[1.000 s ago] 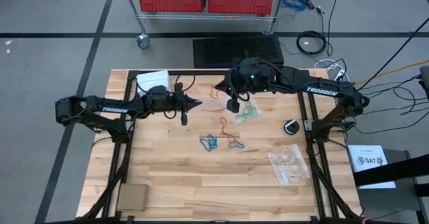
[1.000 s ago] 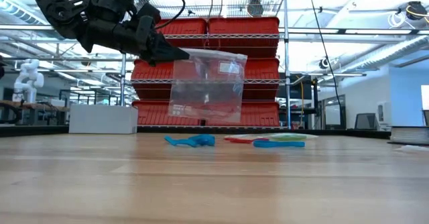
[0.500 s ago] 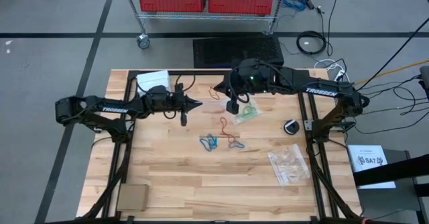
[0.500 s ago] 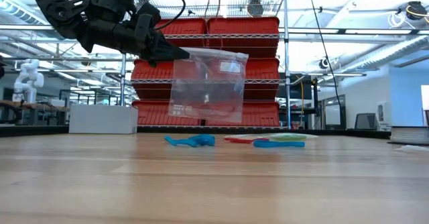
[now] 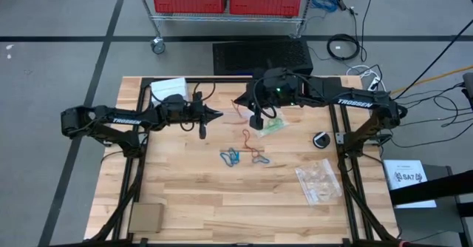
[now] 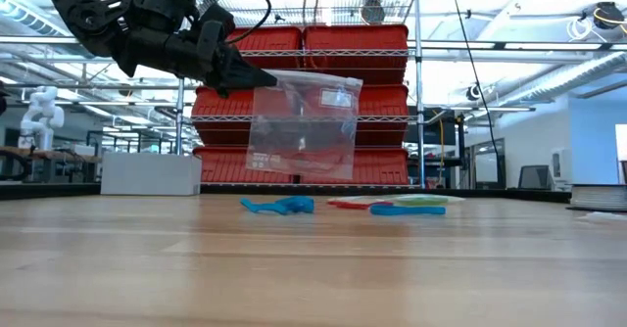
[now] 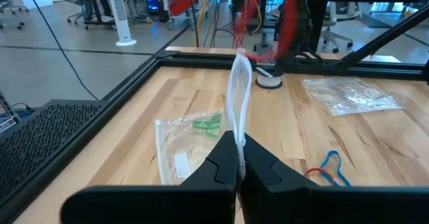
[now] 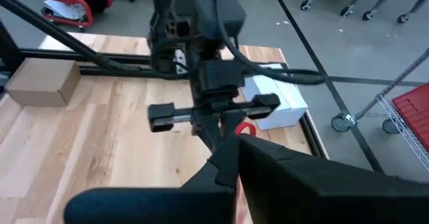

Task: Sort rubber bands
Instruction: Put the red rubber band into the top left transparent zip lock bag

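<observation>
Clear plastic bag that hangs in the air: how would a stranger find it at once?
Over the wooden table's left half, follow the left arm to its pincer. It is shut on the top corner of a clear plastic bag hanging above the wood. The two other clear bags lie flat on the table.

Rubber bands (image 5: 242, 156) mid-table (image 5: 185, 195), between both arms.

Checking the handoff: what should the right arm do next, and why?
Probably move across to the bag: the left gripper holds it hanging above the table, and the right gripper, shut, seems to pinch a red band a little short of it.
</observation>
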